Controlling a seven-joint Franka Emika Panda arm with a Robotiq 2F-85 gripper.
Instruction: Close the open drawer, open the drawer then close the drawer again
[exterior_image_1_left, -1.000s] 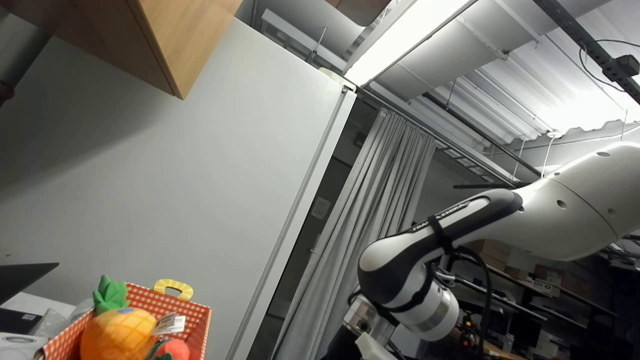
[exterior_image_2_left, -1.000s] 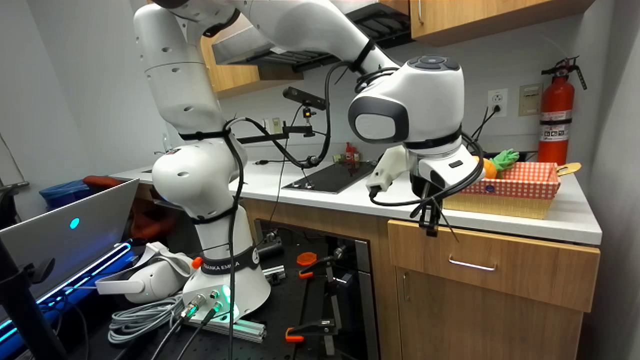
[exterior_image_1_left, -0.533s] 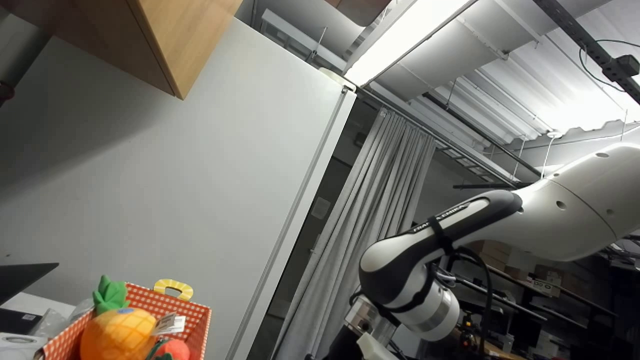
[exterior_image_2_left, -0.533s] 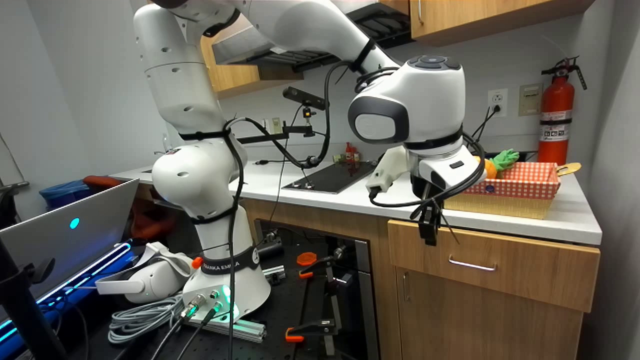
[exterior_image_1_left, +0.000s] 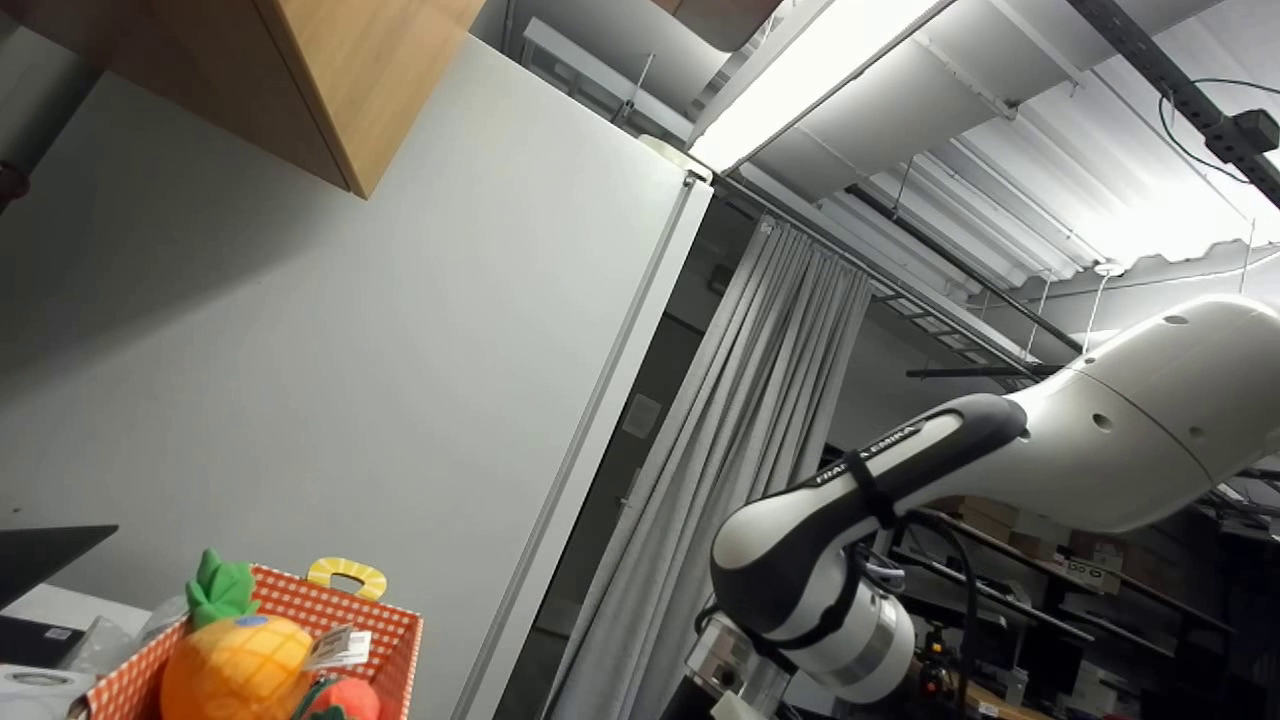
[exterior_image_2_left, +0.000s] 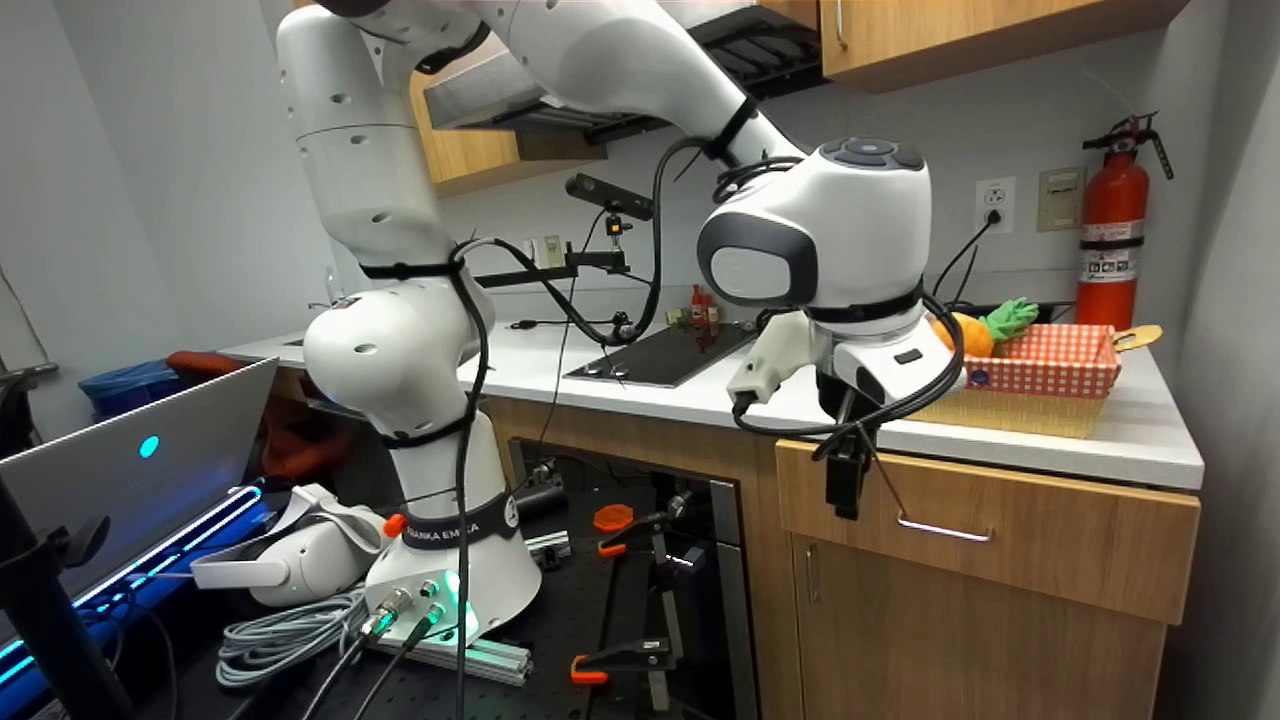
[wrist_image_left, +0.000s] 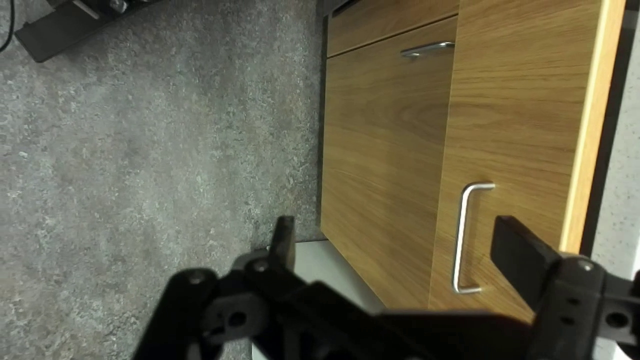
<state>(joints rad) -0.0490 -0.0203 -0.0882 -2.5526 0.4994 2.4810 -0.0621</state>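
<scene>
The claw (wrist_image_left: 396, 234) gapes wide, gripping nothing; the inside of the drawer (wrist_image_left: 520, 130) cannot be made out

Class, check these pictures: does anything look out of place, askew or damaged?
Yes: the drawer looks slightly open, not flush. In an exterior view its front juts past the cupboard door below, and the wrist view shows a dark gap between its top edge and the countertop. I see no spill or damage.
</scene>
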